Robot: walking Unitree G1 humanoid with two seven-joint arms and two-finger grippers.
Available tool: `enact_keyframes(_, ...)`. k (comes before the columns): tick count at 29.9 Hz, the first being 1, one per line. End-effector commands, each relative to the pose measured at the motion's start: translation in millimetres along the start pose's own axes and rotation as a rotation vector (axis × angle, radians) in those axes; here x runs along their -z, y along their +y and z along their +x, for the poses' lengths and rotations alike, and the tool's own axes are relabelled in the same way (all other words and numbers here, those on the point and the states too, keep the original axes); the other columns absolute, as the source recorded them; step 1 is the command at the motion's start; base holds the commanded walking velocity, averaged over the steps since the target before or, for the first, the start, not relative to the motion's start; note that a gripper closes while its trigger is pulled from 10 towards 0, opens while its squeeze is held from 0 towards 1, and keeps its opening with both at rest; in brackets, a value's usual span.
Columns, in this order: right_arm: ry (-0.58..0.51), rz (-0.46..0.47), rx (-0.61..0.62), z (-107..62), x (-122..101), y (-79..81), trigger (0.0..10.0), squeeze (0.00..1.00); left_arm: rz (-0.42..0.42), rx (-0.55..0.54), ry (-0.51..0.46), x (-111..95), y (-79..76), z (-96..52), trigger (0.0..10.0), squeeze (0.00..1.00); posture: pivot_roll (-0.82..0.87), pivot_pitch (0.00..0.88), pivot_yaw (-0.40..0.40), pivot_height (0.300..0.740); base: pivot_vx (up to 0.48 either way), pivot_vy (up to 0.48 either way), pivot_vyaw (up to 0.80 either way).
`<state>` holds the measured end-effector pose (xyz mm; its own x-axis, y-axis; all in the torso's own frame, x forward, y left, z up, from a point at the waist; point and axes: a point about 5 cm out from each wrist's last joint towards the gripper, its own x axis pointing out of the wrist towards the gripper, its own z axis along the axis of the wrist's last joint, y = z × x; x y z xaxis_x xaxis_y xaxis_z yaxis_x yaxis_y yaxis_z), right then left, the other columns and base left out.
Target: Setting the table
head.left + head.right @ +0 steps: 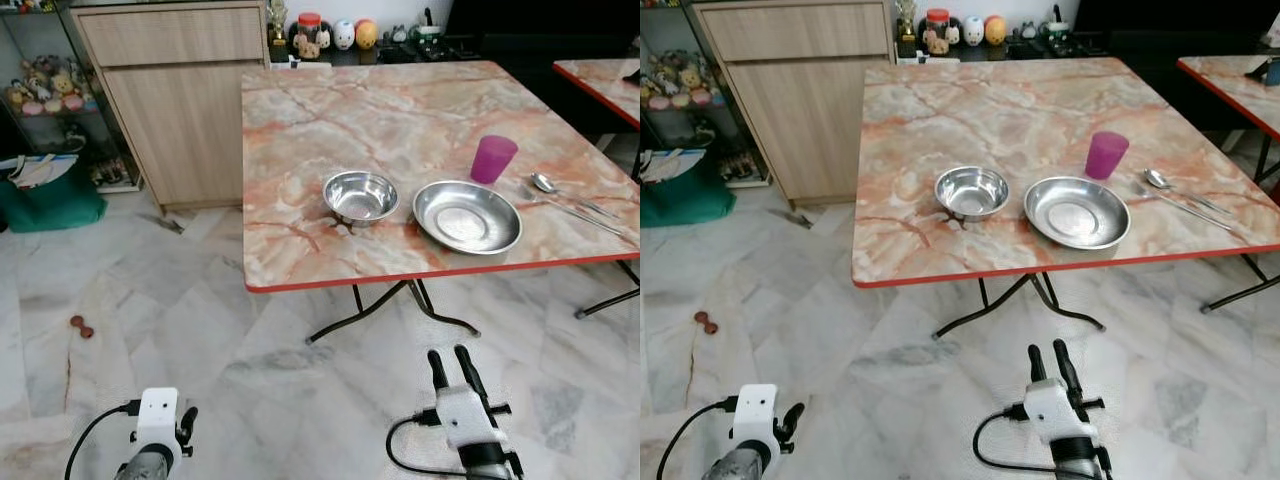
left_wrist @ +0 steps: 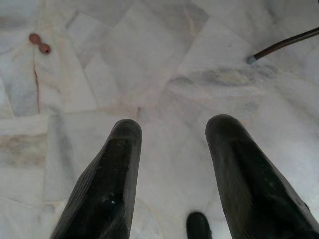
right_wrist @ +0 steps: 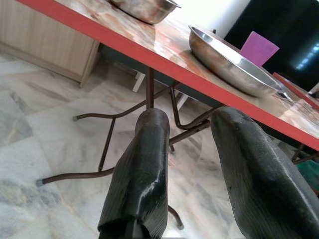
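The right gripper (image 1: 453,368), fingers apart and empty, hung level with the bench (image 1: 300,130) top, nearer than the left gripper (image 2: 172,130), also parted, to the plate (image 1: 467,217) at twelve o'clock.

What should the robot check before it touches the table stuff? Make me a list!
1. Left tool open, holding nothing: ok.
2. Right tool open, holding nothing: ok.
3. Tools near the table: not ok, left hangs low over the floor, right level with the table top, before its red edge.
4. Purple cup upright: ok.
5. Small bowl and wide plate apart: ok.
6. Spoon lying right of plate: ok.
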<state>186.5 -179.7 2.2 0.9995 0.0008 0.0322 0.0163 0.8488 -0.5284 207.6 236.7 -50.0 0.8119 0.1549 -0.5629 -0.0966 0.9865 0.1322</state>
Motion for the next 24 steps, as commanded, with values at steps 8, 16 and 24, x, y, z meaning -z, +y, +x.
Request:
enact_keyframes(8, 0.323, 0.149, 0.138, -34.0, 15.4, 48.4, 10.0, 0.00, -0.028, -0.002, 0.012, 4.7, -2.6, -1.9, 10.0, 0.00, -0.05, 0.000, -0.041, 0.740, 0.000, 0.000, 0.00)
enact_keyframes(16, 0.935, 0.183, -0.362, -213.6, -89.9, 228.2, 10.0, 0.00, -0.046, -0.034, 0.081, 24.7, 3.5, -11.2, 10.0, 0.00, -0.04, 0.000, -0.045, 0.740, 0.000, 0.000, 0.00)
enact_keyframes(24, 0.962, 0.427, -1.112, -315.2, -241.0, 264.3, 10.0, 0.00, -0.058, -0.043, 0.094, 27.4, 5.6, -12.4, 10.0, 0.00, -0.03, 0.000, -0.043, 0.740, 0.000, 0.000, 0.00)
